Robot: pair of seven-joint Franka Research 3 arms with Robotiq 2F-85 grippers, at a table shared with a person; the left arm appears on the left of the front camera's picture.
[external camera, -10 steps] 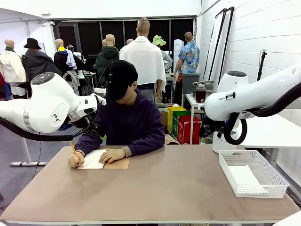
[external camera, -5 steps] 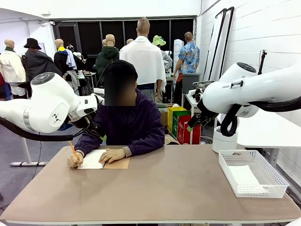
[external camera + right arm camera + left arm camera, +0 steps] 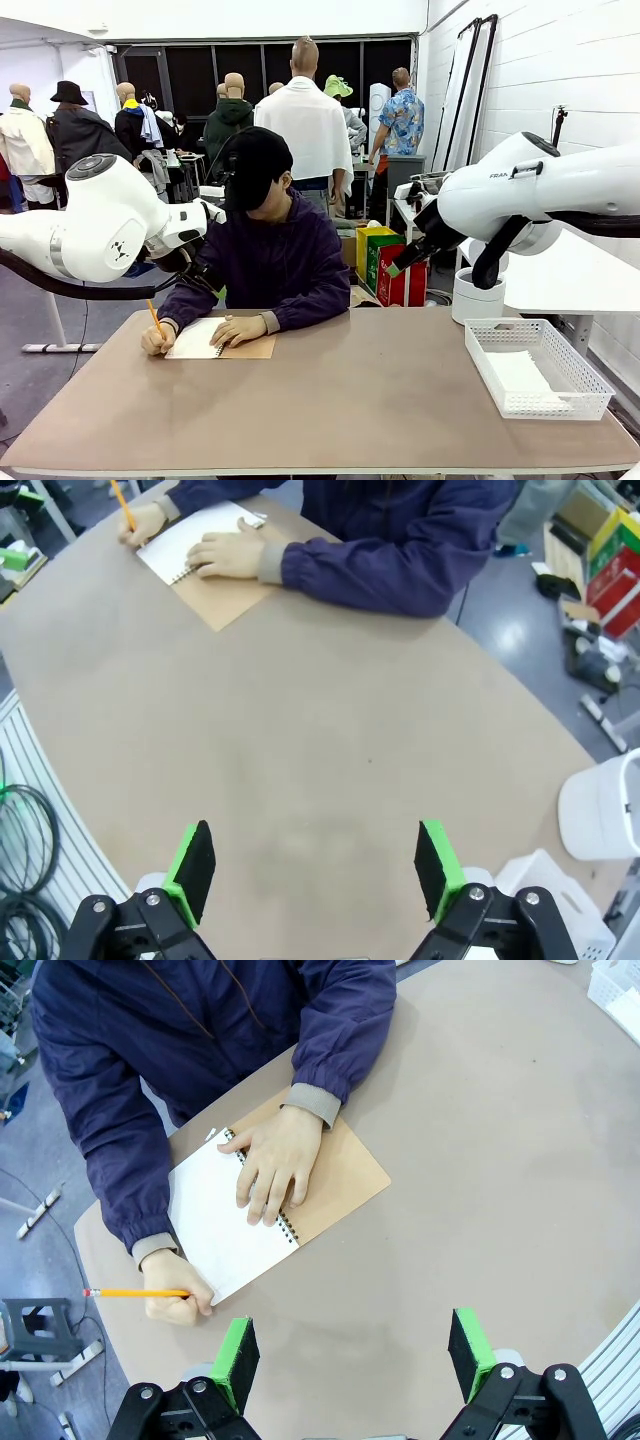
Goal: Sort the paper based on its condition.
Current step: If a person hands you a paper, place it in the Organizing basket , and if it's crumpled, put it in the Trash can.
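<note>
Two tools, we note, spread wide and empty: left gripper (image 3: 350,1355) over the notepad (image 3: 350,1180), right gripper (image 3: 315,868) over the table (image 3: 330,730); paper (image 3: 520,378) lies in the tray (image 3: 550,408).

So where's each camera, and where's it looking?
Front view: between the arms, looks across the tan table at the person; white left arm and right arm show.
Left wrist view: on the left wrist, looks down at the spiral-bound notepad with brown card cover; the open left gripper shows.
Right wrist view: on the right wrist, looks down across the table; the open right gripper shows.
All share the notepad.
</note>
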